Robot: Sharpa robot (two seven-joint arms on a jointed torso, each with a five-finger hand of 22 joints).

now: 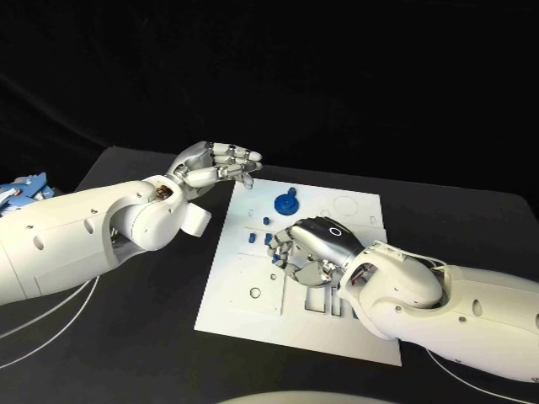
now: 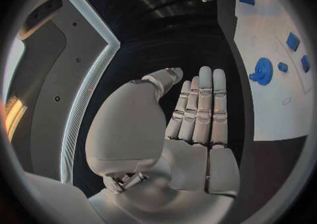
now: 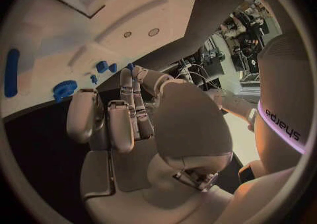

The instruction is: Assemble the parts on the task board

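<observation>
White board (image 1: 239, 295) mid-worktop with blue parts (image 1: 288, 203) at its far end; right hand (image 1: 316, 246) hovers over it, fingers curled, holding a small blue part; left hand (image 1: 217, 165) flat, empty, beside it.

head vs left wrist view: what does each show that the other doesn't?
Head view alone: the whole task board with its slots and outlines, and the right arm lying across its near corner. Left wrist view alone: the inner face of the left hand, fingers straight and side by side, nothing in it. Both: the blue gear on the board, small blue parts near it, and the right hand over the board.
</observation>
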